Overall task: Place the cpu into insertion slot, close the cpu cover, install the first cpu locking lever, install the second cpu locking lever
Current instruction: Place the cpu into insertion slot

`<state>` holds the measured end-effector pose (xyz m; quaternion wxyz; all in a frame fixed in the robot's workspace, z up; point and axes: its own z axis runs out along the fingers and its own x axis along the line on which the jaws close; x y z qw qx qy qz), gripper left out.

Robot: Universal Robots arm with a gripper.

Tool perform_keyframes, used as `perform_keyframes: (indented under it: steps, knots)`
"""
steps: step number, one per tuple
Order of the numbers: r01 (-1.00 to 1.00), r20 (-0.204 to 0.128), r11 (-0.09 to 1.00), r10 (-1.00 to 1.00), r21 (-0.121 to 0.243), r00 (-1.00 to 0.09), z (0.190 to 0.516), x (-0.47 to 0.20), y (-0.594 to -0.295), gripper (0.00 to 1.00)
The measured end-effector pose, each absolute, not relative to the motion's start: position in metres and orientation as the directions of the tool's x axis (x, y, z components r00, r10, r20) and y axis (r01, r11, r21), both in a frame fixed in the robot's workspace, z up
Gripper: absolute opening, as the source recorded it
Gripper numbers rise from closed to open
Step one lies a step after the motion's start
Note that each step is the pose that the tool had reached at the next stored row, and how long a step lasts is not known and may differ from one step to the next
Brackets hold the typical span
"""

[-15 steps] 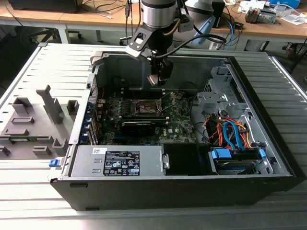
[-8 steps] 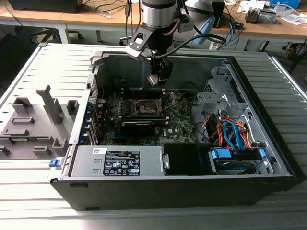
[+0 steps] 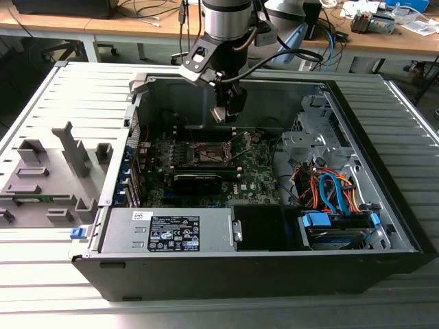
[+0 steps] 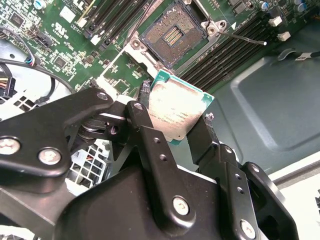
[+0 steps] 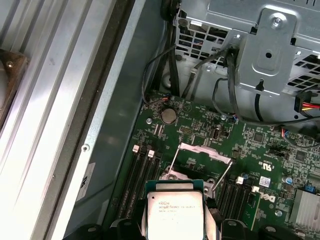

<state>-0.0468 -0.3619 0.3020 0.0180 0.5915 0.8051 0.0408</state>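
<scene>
My gripper [image 4: 175, 116] is shut on the cpu [image 4: 177, 109], a small square chip with a dull silver top and green rim, clamped by its edges between two black fingers [image 4: 145, 125]. In the exterior view the gripper [image 3: 225, 113] hangs over the motherboard, a little above and behind the insertion slot [image 3: 206, 152]. The slot [image 4: 172, 35] lies open and bare, its dark contact field exposed. The cpu cover [image 5: 206, 151], a thin silvery frame, stands tipped up beyond the chip [image 5: 175, 212]. Thin wire locking levers [image 5: 172, 161] [image 4: 247, 38] stick up, released, beside the socket.
The open computer case [image 3: 384, 226] lies on a slatted grey table. A long black card [image 3: 195, 179] sits in front of the socket. A metal drive cage [image 3: 309, 140] and orange and blue cables [image 3: 329, 192] are at the exterior view's right, a power supply [image 3: 171, 229] in front, and a grey fixture [image 3: 48, 175] to the left.
</scene>
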Motion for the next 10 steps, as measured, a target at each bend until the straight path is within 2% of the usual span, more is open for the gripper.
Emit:
perform_keyframes:
  steps: [10]
  knots:
    - [0.957,0.019,0.277,0.960,0.087,-0.279,0.3020,-0.0468,-0.3620,0.54]
